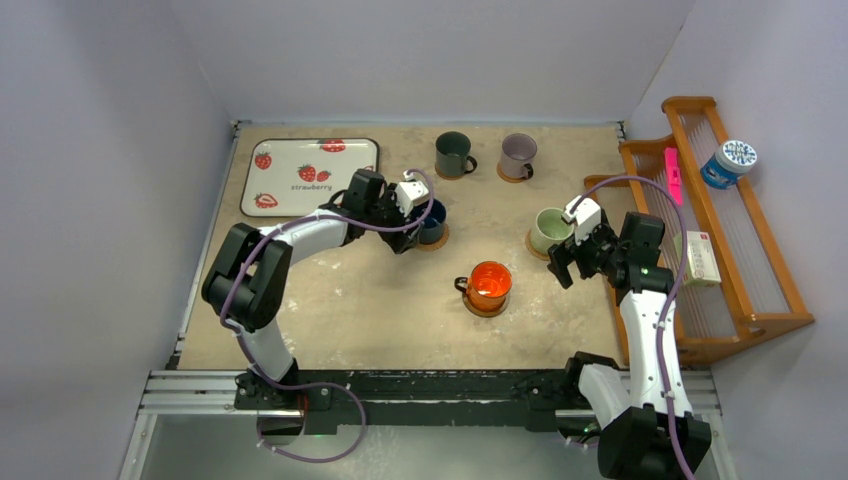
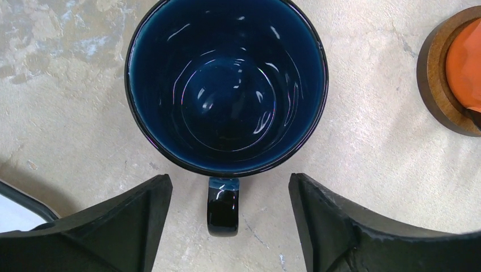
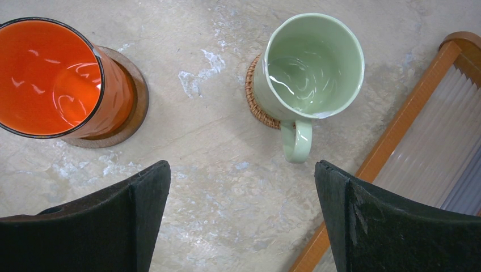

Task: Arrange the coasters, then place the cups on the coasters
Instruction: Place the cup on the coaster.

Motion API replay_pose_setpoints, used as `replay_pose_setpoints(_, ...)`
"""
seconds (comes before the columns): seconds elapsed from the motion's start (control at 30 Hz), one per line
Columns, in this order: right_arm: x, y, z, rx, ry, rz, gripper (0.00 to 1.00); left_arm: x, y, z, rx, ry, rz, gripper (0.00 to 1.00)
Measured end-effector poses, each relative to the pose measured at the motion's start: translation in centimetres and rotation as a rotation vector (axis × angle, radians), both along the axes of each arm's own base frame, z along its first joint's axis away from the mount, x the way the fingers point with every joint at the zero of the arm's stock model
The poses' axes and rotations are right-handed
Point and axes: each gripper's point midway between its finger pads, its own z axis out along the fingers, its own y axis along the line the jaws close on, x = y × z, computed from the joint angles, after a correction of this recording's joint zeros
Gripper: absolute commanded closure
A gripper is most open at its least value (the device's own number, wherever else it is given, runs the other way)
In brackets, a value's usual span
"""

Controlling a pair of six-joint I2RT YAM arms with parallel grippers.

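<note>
Overhead view of a mottled beige worktop (image 1: 350, 290) with five mugs.

- **Left hand:** The left hand (image 2: 228, 187) is open and holds nothing. Its two black fingers (image 2: 142, 221) stand either side of the handle of a glossy navy blue ceramic mug (image 2: 227, 85), with a gap on each side.
- **Navy mug:** It stands upright mid-worktop on a tan round coaster (image 1: 436, 243), of which only an edge shows.
- **Right hand:** The right hand (image 3: 243, 164) is spread wide and empty, poised near a pale green ceramic mug (image 3: 315, 62).
- **Pale green mug:** It sits on a woven brown round coaster (image 3: 252, 105), its handle towards the hand.
- **Orange mug:** An orange ceramic mug (image 1: 490, 283) rests on a dark wooden round coaster (image 3: 136, 107) in the centre.
- **Far edge:** A dark green mug (image 1: 453, 153) and a mauve-grey mug (image 1: 518, 153) stand side by side, the mauve one on a brown coaster (image 1: 510, 177).
- **Far left:** A white strawberry-print tray (image 1: 310, 175) lies there.
</note>
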Motion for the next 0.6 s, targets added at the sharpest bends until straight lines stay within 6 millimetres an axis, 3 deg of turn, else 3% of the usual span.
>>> replay_pose_setpoints(0.4,0.0,0.0,0.0,0.0,0.0,0.0,0.01,-0.4,-0.1,0.1,-0.006,0.01,-0.015,0.12)
replay_pose_setpoints(0.6,0.0,0.0,0.0,0.0,0.0,0.0,0.01,-0.9,-0.2,1.3,-0.021,0.001,-0.037,0.1)
